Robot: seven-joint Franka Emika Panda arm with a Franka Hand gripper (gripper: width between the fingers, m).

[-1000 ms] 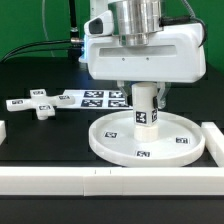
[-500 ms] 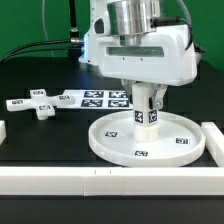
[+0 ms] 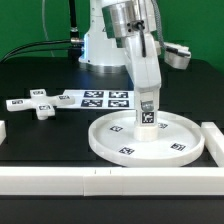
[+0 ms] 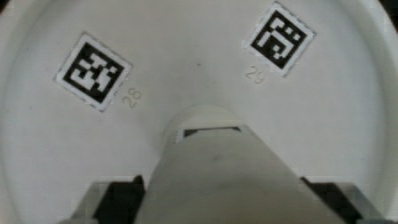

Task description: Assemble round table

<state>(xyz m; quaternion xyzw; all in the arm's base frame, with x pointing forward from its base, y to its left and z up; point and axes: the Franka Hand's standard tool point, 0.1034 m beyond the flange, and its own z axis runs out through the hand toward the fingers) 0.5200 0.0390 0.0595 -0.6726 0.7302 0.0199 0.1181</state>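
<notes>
The large round rimmed disc [image 3: 108, 146] lies flat on the black table. The short cylinder post [image 3: 148, 114] stands upright on the disc's middle. My gripper [image 3: 148, 103] reaches down from above and is shut on the post. In the wrist view the post [image 4: 222, 150] fills the middle, with a dark finger [image 4: 121, 200] on either side of it, and the disc's tagged face [image 4: 178, 50] lies beyond it. The cross-shaped four-arm piece [image 3: 35, 104] lies loose on the table at the exterior view's left.
The marker board [image 3: 100, 98] lies behind the disc. A long white border bar [image 3: 60, 181] runs along the front edge, and another [image 3: 213, 140] stands at the exterior view's right. Cables hang at the back left.
My gripper has turned about its upright axis while staying shut on the post; its wide face now shows edge-on. The tags on the disc sit in new places, so the disc has turned too.
</notes>
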